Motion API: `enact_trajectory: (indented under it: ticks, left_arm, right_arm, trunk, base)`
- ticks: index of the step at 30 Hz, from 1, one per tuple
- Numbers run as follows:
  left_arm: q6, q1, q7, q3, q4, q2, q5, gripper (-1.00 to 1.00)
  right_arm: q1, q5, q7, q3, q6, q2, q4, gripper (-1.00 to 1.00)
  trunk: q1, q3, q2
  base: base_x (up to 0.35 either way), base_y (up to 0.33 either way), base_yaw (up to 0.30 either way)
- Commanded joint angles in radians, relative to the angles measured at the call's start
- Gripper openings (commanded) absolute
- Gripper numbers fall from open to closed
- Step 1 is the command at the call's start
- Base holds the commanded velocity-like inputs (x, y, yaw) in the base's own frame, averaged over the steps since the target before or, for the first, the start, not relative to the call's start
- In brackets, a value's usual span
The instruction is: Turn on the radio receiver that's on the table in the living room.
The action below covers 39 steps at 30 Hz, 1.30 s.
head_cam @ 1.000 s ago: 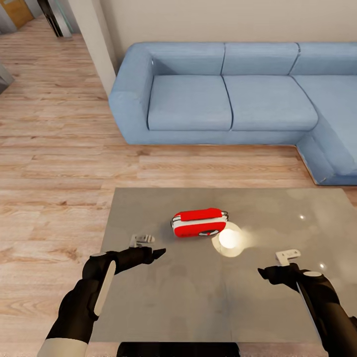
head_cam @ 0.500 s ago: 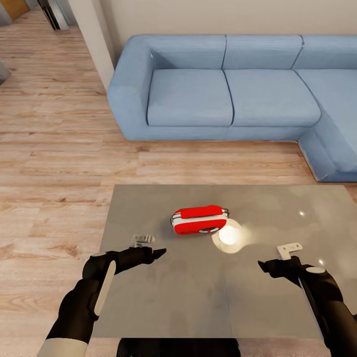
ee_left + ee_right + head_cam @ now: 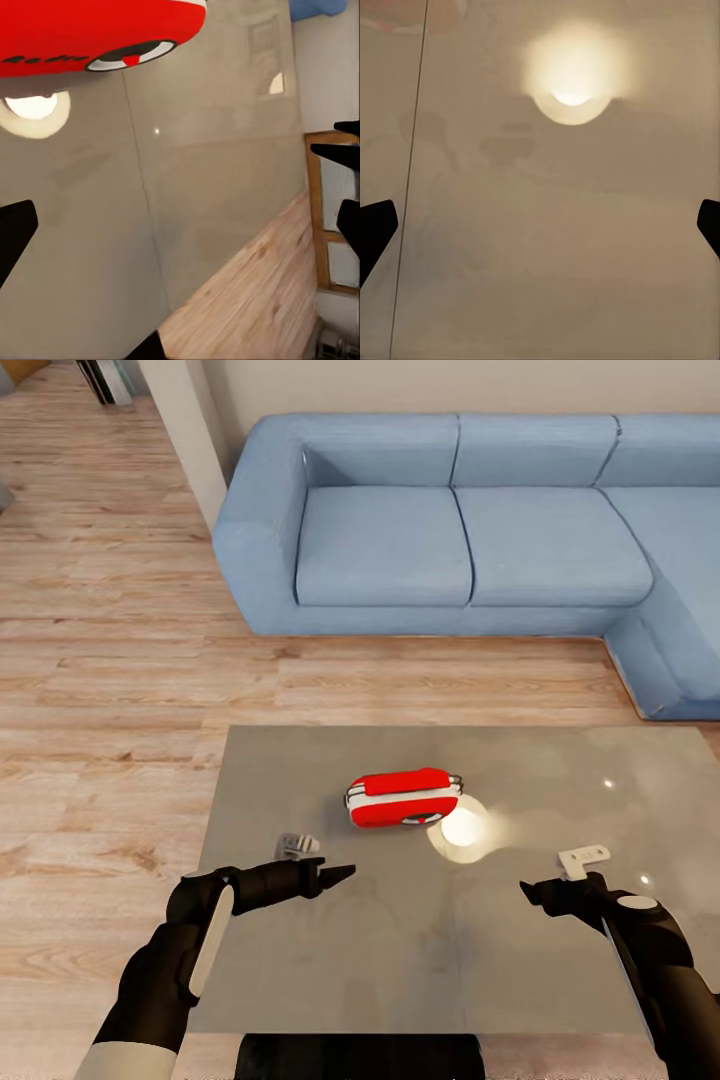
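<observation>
The red radio receiver (image 3: 403, 798) with white trim lies on the glossy grey table (image 3: 300, 780), near its middle. Its round dial faces me and shows in the left wrist view (image 3: 131, 54) under the red body (image 3: 90, 26). My left gripper (image 3: 335, 876) hovers over the table, short of the radio and to its left, open with nothing between its fingers (image 3: 15, 232). My right gripper (image 3: 535, 895) hangs above the table's right part, farther from the radio, open too, its fingertips (image 3: 375, 229) far apart over bare tabletop.
A light-blue sectional sofa (image 3: 450, 530) stands beyond the table across a strip of wood plank floor (image 3: 120, 690). A bright lamp reflection (image 3: 462, 830) glares on the tabletop beside the radio. A pale wall corner (image 3: 190, 440) stands at the back left.
The camera has shifted a little, so the sofa sits higher in the picture. My left gripper has reached slightly farther forward and right, toward the radio. The right gripper and the radio have not moved.
</observation>
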Motion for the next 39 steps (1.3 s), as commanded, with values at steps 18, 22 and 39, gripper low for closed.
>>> enact_trajectory:
  ticks: [18, 22, 39]
  left_arm:
    - [0.0, 0.0, -0.029, -0.001, 0.004, 0.0, -0.006, 1.0]
    - [0.0, 0.0, -0.029, -0.001, 0.005, 0.0, -0.007, 1.0]
    - [0.0, 0.0, -0.028, -0.001, 0.006, 0.0, -0.008, 1.0]
  right_arm:
    - [0.0, 0.001, 0.0, 0.002, 0.0, -0.008, -0.002, 1.0]
    - [0.0, 0.001, 0.0, 0.0, 0.0, -0.019, -0.003, 1.0]
    - [0.0, 0.039, 0.0, 0.001, -0.001, -0.027, -0.044, 1.0]
  trunk:
    - [0.0, -0.029, 0.0]
    - [0.0, -0.036, 0.0]
    - [0.0, -0.055, 0.0]
  base:
    - [0.0, 0.0, 0.0]
    - [0.0, 0.0, 0.0]
    - [0.0, 0.0, 0.0]
